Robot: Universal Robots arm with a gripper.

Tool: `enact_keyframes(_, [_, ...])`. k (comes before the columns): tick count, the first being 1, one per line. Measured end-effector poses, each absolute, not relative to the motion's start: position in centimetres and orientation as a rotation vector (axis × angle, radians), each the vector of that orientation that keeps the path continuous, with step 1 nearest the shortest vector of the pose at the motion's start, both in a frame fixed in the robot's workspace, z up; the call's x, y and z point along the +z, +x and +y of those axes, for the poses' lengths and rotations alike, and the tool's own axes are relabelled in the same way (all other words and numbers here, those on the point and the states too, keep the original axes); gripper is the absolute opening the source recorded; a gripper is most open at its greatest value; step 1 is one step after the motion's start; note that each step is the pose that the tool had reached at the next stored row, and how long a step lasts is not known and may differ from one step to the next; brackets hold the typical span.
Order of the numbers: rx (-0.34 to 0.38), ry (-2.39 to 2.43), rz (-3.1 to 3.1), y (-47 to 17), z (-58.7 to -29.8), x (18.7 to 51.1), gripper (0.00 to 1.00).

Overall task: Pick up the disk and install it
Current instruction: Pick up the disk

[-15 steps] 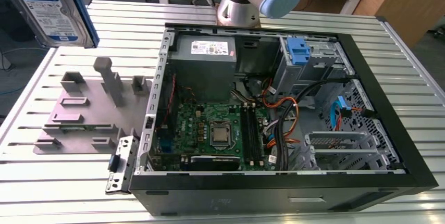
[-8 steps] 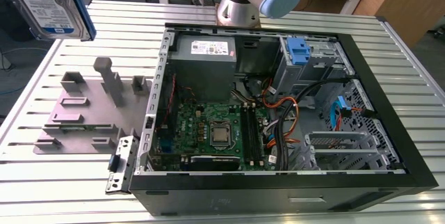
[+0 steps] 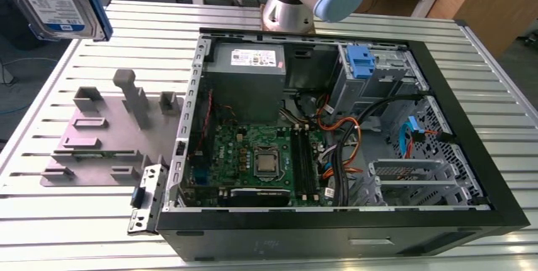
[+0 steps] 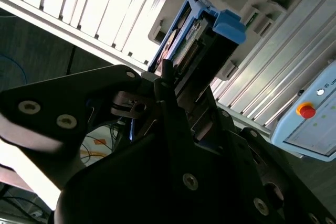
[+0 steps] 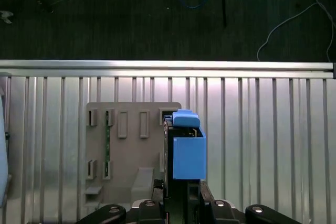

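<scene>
The slatted counter (image 3: pixel 470 50) is occupied by an open computer case (image 3: pixel 336 227) and, at the exterior view's left, a grey holder plate (image 3: pixel 92 138); the picking is judged done, the installing is left. The disk (image 3: pixel 55 0) is held in the air near the plate, well apart from the case; it is clamped by the gripper (image 5: pixel 181 192); inside the case, a power box (image 3: pixel 248 63), cables (image 3: pixel 344 126) and a blue latch (image 3: pixel 360 62) are crowded around the drive bay (image 3: pixel 391 72).

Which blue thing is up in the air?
The disk with blue rails, held by the gripper. The blue latch sits inside the computer case.
</scene>
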State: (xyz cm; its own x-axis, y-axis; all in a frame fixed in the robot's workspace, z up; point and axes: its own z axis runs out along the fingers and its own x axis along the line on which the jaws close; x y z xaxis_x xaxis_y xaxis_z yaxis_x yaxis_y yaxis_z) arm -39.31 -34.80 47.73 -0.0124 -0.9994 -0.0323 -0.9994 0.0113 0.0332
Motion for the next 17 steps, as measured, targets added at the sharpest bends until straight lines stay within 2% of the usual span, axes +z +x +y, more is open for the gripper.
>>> enact_keyframes(17, [-0.073, 2.207, -2.234, -38.79, -34.80, 48.00, 0.35])
